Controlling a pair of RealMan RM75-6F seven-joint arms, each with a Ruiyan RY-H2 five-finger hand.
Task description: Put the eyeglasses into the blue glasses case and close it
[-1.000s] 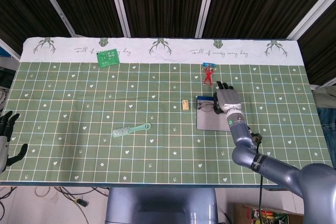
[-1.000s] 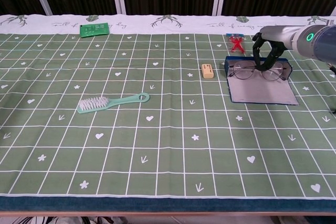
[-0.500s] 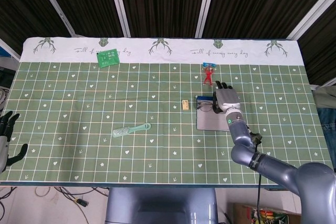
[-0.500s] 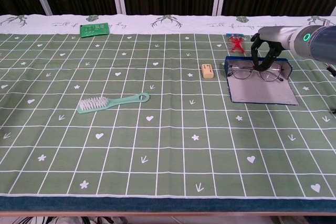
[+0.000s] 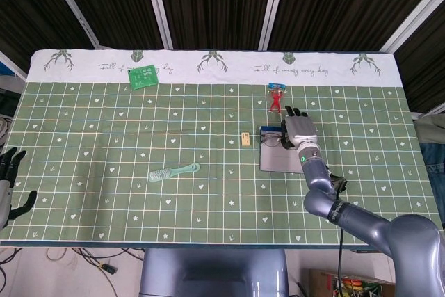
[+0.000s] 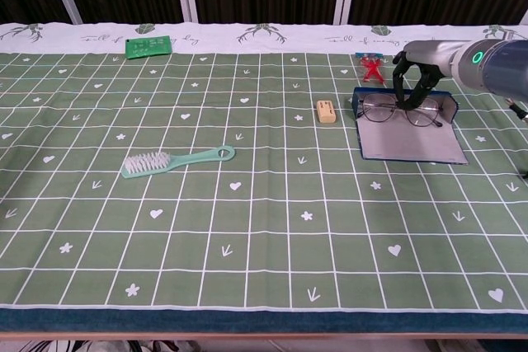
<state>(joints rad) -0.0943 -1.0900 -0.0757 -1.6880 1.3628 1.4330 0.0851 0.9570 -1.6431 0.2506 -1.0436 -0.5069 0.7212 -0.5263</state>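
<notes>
Thin-framed eyeglasses (image 6: 400, 111) upright in open blue glasses case (image 6: 410, 139), grey lid flat, table's right.

Right hand (image 6: 414, 80) reaches over the table's far right, fingers curled down; left hand (image 5: 10, 184) hangs open off the left edge.

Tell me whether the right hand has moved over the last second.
Yes, slightly. In the chest view the right hand, holding the eyeglasses, has shifted left.
</notes>
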